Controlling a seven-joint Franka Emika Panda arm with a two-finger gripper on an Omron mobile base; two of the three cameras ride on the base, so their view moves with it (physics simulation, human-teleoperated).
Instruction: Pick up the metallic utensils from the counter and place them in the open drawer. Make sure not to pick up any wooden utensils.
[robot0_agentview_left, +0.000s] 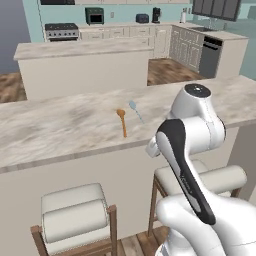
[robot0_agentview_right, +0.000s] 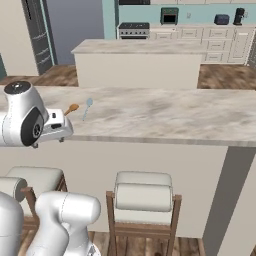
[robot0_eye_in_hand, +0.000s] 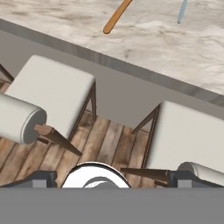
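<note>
A small pale silver-blue spoon (robot0_agentview_left: 135, 110) (robot0_agentview_right: 87, 107) lies on the beige marbled counter (robot0_agentview_left: 60, 125) (robot0_agentview_right: 165, 115), near its front edge. Just left of it lies the orange-brown wooden spoon (robot0_agentview_left: 121, 121) (robot0_agentview_right: 71, 108). In the hand view the ends of the wooden handle (robot0_eye_in_hand: 117, 16) and the silver handle (robot0_eye_in_hand: 182, 11) reach in from the top edge over the counter (robot0_eye_in_hand: 144, 39). My gripper (robot0_eye_in_hand: 111, 178) is open and holds nothing. It hangs on the near side of the counter's edge, above the stools and short of both spoons. The open drawer is out of view.
Two cream-cushioned wooden stools (robot0_agentview_left: 75, 210) (robot0_agentview_left: 200, 175) (robot0_eye_in_hand: 48, 94) (robot0_eye_in_hand: 188, 131) stand under the counter's overhang on a wood floor. A second island (robot0_agentview_left: 85, 50) (robot0_agentview_right: 140, 47) stands beyond the counter, with kitchen cabinets and a stove along the back wall.
</note>
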